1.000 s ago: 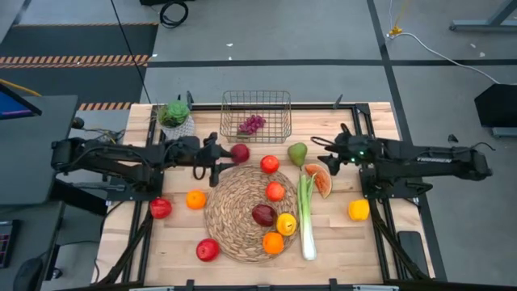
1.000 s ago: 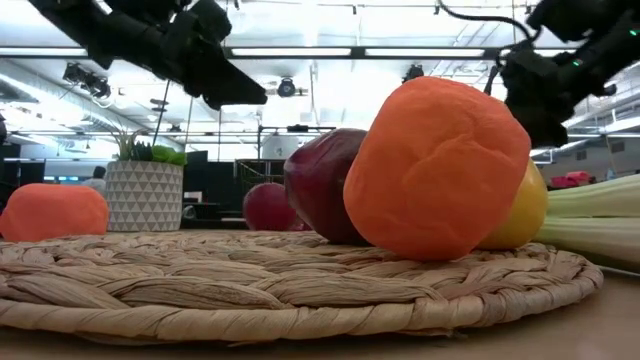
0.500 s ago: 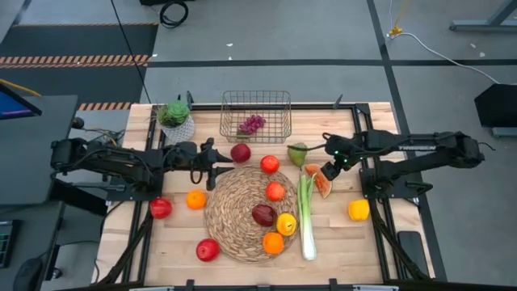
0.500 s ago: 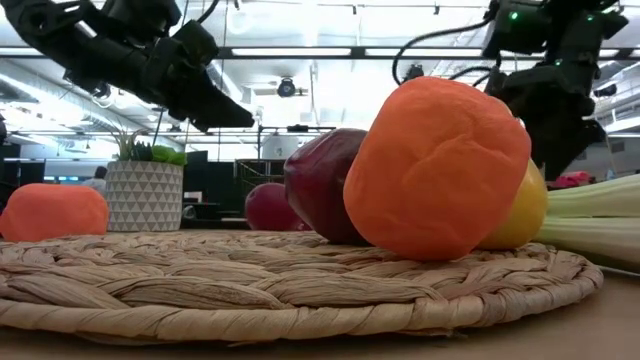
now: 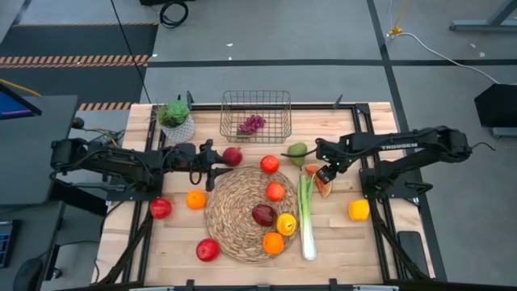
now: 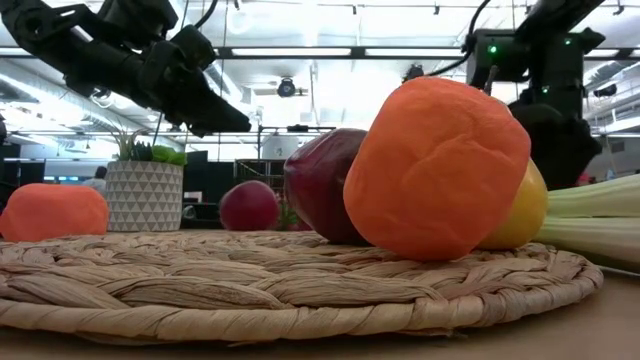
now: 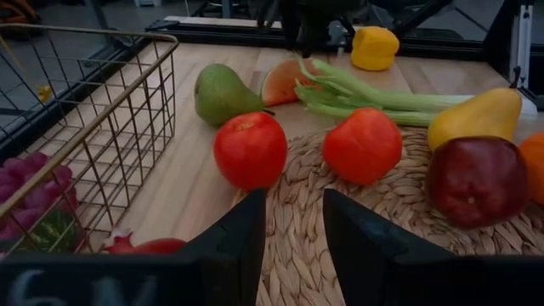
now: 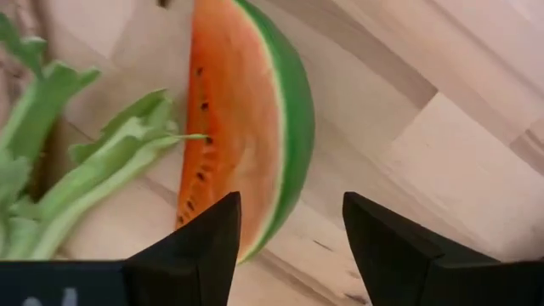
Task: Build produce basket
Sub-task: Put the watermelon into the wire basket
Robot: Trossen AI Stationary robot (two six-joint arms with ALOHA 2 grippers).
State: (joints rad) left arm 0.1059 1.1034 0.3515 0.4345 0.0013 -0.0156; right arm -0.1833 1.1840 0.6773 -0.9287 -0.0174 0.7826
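Observation:
The wire basket (image 5: 256, 115) stands at the far edge with purple grapes (image 5: 252, 124) inside. Produce lies around and on the round straw mat (image 5: 242, 206). My left gripper (image 7: 293, 229) is open and low over the mat's far left rim, nothing between its fingers. A dark red apple (image 5: 233, 156) rests on the table right beside it. My right gripper (image 8: 289, 238) is open and points down over the watermelon slice (image 8: 246, 127), one finger on each side of its near end. The slice lies flat on the table between the leek (image 5: 306, 214) and the pear (image 5: 298, 152). My left gripper has the red apple (image 7: 140, 246) close against the outer side of one finger (image 7: 242, 246); I cannot tell whether they touch. My right gripper touches nothing.
A white pot with a plant (image 5: 175, 117) stands at the far left. On the mat lie red fruits (image 5: 275, 191), a dark apple (image 5: 264, 215), a yellow fruit (image 5: 286, 224) and an orange (image 5: 273, 242). Loose on the table are red apples (image 5: 161, 208), an orange (image 5: 195, 199) and a yellow fruit (image 5: 359, 210).
My right gripper has swung toward the table's near edge and tipped from slanting to pointing straight down over the watermelon slice. My left gripper has sunk a little toward the mat. The dark red apple has rolled slightly toward the table's left, closer to my left gripper.

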